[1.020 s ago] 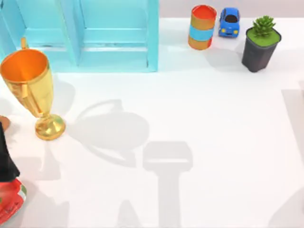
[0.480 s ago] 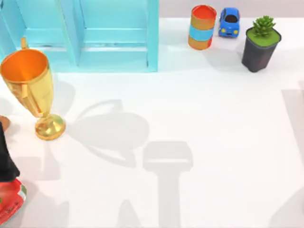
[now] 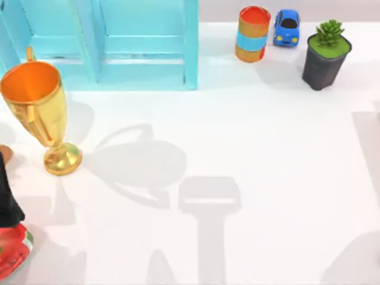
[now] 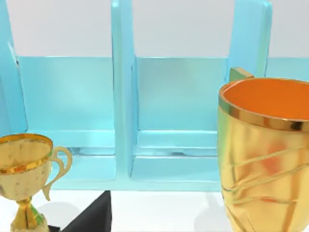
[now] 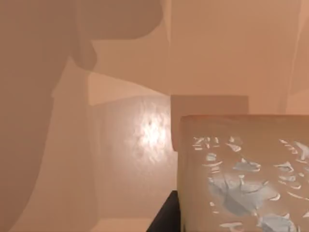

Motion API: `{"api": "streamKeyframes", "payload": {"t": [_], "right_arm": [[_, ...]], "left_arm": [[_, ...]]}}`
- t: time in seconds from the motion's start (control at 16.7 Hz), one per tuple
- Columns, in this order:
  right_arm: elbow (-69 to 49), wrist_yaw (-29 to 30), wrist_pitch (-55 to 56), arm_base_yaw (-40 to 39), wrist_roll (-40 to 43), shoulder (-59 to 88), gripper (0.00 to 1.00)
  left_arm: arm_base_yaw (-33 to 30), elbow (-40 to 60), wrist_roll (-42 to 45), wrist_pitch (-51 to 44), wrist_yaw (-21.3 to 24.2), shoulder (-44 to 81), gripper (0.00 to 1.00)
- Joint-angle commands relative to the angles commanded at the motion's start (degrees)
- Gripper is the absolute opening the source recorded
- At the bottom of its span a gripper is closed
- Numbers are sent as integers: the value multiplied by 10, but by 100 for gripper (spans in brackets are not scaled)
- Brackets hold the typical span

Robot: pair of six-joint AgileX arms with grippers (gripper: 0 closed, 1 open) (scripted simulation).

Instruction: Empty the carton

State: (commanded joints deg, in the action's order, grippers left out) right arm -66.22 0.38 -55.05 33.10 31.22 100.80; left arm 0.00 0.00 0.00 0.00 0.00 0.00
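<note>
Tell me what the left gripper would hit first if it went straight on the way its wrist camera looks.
Probably the light blue partitioned shelf; the large gold trophy cup with the orange inside looms closest, but off to the right. Depth is uncertain.

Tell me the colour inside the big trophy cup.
Orange inside the gold trophy cup; clearest in the top view.

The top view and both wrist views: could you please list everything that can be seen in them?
Shelf unit: one, light blue, top view's far left.
Large trophy cup: one, gold, orange inside, left side, in front of the shelf.
Small trophy cup: one, gold, left wrist view.
Can: one, orange with blue band, far edge.
Toy car: one, blue, beside the can.
Potted succulent: one, green in black pot, far right.
Red, white and green object: one, near left edge.
Table: one, white.
Patterned box: one, tan-lit, right wrist view.
</note>
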Motion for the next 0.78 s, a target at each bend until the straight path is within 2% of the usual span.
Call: {"api": "streamKeyframes", "payload": {"t": [0.42,0.78], "right_arm": [[-152,0,-201,2,2,-42,0],[-175,0,-227,0,1,-50,0]], "left_arm": [[0,0,0,0,0,0,100],[0,0,0,0,0,0,100]]}}
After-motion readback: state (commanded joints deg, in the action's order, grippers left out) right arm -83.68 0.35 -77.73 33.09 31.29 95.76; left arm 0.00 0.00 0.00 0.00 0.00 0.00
